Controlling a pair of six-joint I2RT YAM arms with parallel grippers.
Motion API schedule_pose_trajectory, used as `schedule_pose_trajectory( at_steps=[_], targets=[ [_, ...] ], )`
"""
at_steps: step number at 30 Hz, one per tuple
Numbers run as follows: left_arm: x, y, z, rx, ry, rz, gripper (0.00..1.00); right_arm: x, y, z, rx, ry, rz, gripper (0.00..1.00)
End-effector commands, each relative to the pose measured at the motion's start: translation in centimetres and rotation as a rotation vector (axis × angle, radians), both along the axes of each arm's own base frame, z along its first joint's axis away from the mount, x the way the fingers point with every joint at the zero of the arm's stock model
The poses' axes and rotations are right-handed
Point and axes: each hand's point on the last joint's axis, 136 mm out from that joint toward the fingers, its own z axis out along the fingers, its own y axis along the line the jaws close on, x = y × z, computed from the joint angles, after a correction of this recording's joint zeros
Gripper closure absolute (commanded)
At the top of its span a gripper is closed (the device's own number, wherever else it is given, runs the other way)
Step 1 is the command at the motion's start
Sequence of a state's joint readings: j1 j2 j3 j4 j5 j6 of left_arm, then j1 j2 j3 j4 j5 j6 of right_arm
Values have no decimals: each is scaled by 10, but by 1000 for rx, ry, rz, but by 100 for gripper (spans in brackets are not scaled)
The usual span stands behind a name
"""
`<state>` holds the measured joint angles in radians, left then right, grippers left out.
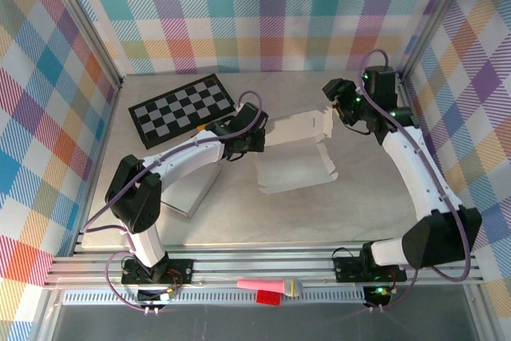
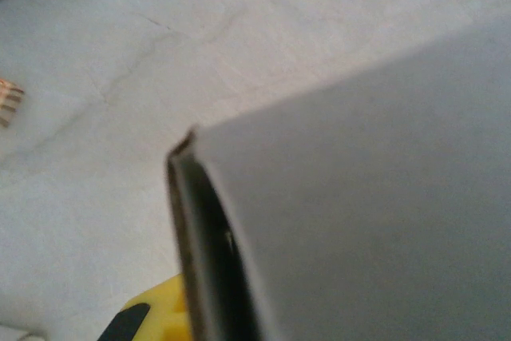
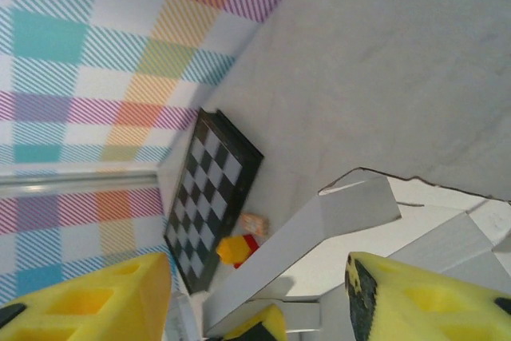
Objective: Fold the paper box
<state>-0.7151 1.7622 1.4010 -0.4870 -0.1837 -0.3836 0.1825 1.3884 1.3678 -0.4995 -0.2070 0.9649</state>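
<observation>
one paper box (image 1: 291,172): left jaws clenched on its flap, right jaws released; one checkerboard (image 1: 182,109).

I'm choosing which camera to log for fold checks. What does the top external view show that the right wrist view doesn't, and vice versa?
Top external adds: the left arm and right arm whole, the left jaws shut on the paper box at one edge, and a pink object on the front rail. Right wrist adds: a close look along a raised flap, between the open right jaws' yellow pads. Shared: the paper box and the checkerboard.
</observation>
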Motion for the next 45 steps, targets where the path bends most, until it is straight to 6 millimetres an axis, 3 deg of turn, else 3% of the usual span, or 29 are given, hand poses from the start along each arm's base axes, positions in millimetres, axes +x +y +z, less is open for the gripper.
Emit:
schedule_pose_trajectory(
  at_steps=[1, 11, 18, 28, 37, 45],
  targets=[
    [-12, -2, 18, -23, 42, -55, 100, -8, 6, -13, -39, 77, 75, 41],
    [-16, 0, 26, -28, 46, -58, 100, 3, 9, -40, -83, 134, 116, 44],
    [-15, -2, 29, -35, 43, -61, 100, -5, 30, -56, -40, 188, 189, 46],
    [-11, -7, 31, -48, 38, -66, 100, -3, 50, -41, 53, 166, 252, 45],
    [-2, 4, 37, -29, 18, -44, 100, -28, 4, -47, -105, 102, 151, 48],
    [6, 7, 41, -28, 18, -47, 100, -43, -3, -83, -141, 100, 163, 56]
  ],
)
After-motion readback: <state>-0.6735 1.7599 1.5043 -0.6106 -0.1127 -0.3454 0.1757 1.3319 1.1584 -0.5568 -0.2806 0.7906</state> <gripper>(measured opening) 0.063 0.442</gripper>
